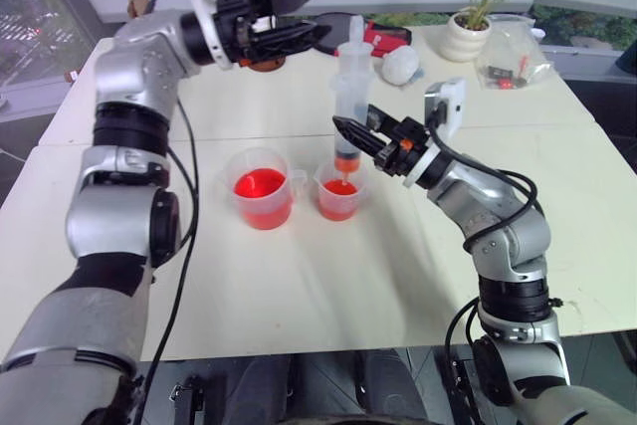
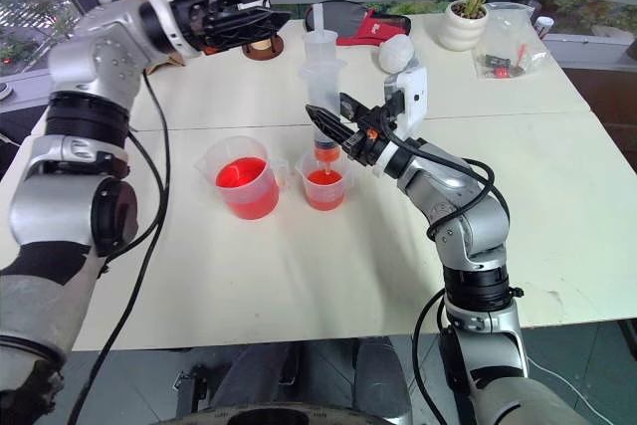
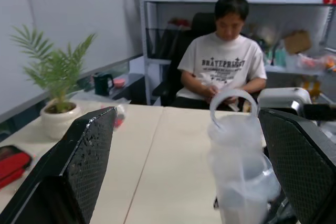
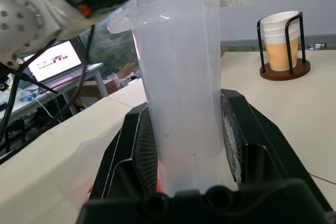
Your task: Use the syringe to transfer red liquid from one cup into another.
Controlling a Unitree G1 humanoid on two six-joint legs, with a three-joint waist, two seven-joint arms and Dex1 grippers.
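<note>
1. The pale table [image 1: 299, 286] fills the scene; beyond its far edge a person [image 3: 226, 61] sits before shelves [image 3: 173, 3].
2. A potted plant [image 1: 476, 7] stands far behind the small cup, toward the right corner.
3. The large cup [image 1: 263, 188] sits just left of the small cup, red liquid [image 1: 261, 186] in it.
4. The small cup [image 1: 339, 192] also holds red.
5. The syringe [image 1: 349, 97] stands upright, tip dipping into the small cup.
6. The right claw [image 1: 350, 132] is clamped on the syringe above the small cup.
7. The left claw [image 1: 299, 15] hangs spread wide, above and left of the small cup, beside the plunger top.
</note>
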